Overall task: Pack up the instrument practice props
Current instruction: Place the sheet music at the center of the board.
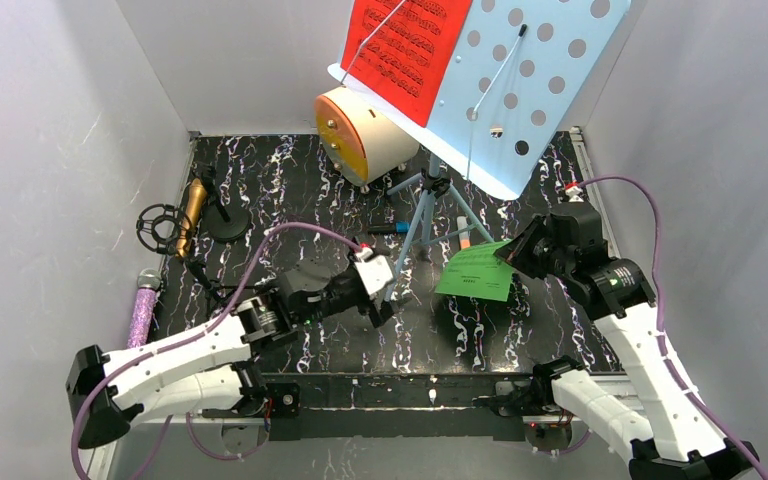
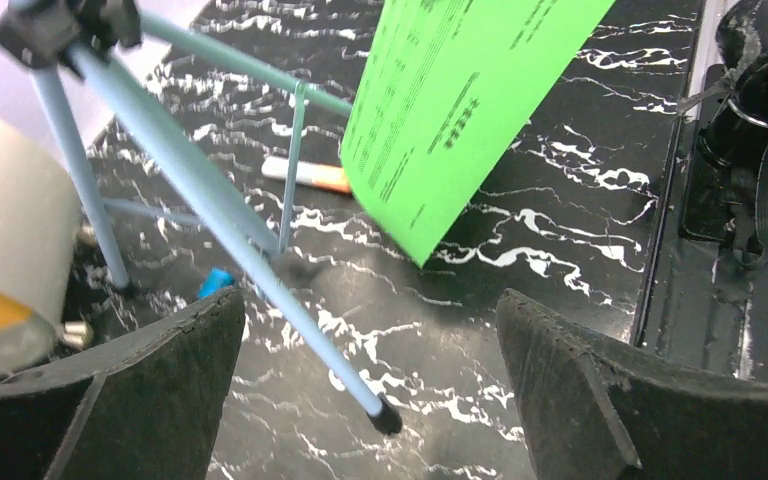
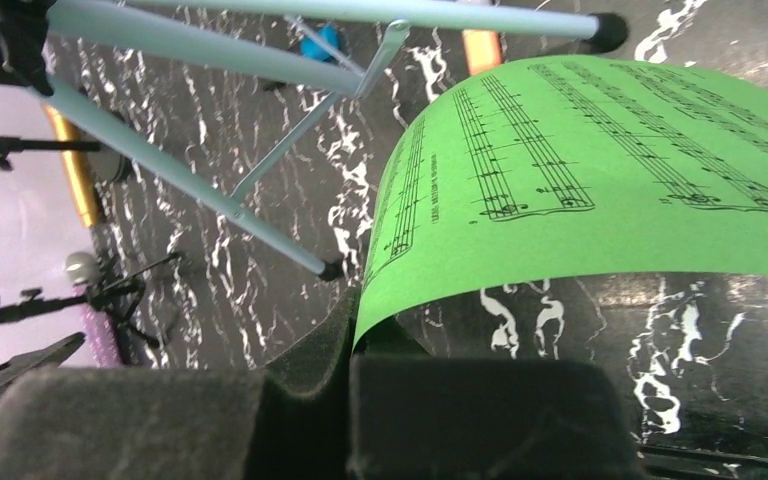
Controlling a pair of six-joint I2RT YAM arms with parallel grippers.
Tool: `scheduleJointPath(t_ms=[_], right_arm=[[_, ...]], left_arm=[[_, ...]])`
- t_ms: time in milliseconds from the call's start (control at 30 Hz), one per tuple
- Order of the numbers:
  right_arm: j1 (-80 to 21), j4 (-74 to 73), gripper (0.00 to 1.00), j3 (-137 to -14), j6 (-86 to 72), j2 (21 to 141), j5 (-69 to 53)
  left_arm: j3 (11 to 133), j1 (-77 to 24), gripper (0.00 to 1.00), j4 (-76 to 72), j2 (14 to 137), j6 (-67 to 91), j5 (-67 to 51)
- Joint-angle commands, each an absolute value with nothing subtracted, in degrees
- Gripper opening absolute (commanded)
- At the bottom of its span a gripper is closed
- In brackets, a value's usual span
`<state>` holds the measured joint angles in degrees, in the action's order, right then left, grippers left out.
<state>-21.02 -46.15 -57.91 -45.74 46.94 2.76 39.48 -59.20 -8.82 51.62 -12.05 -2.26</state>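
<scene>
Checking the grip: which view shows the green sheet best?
Right wrist: the green sheet is close, staves readable, edge pinched in the shut right claw. Top view shows it nearly whole but small; left wrist shows a slanted part, cropped at the top.

The green music sheet (image 3: 600,170) is showing as thin matt paper, the table (image 2: 520,250) is gleaming like glossy black marbled laminate, the sheet-music tripod (image 2: 190,190) is looking like smooth pale-blue metal, and the pads (image 2: 600,400) of the left gripper (image 2: 368,310) are appearing as rough matt foam.
</scene>
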Motion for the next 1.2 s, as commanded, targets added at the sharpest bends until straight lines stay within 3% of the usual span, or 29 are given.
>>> scheduleJointPath(t_ms=[0,233,500,767,1167], right_arm=[[-20.8,-44.5,0.01,-60.0,-47.3,45.9,-3.2],[-20.8,-43.4,0.01,-57.8,-48.8,42.9,-4.6],[-20.8,-42.1,0.01,-56.3,-49.7,41.6,-6.6],[-20.8,-42.7,0.01,-55.7,-49.9,40.6,-6.9],[-20.8,-42.9,0.01,-55.7,-50.5,40.1,-7.0]], left_arm=[[38.4,-64.0,0.94,-20.2,53.6,-22.4,1.9],[37.2,-69.1,0.95,-29.4,62.0,-30.9,2.4],[36.3,-78.3,0.93,-46.7,74.3,-40.6,11.5],[37.1,-80.6,0.76,-63.3,84.3,-43.4,20.2],[39.0,-80.8,0.58,-69.8,91.6,-46.8,22.1]])
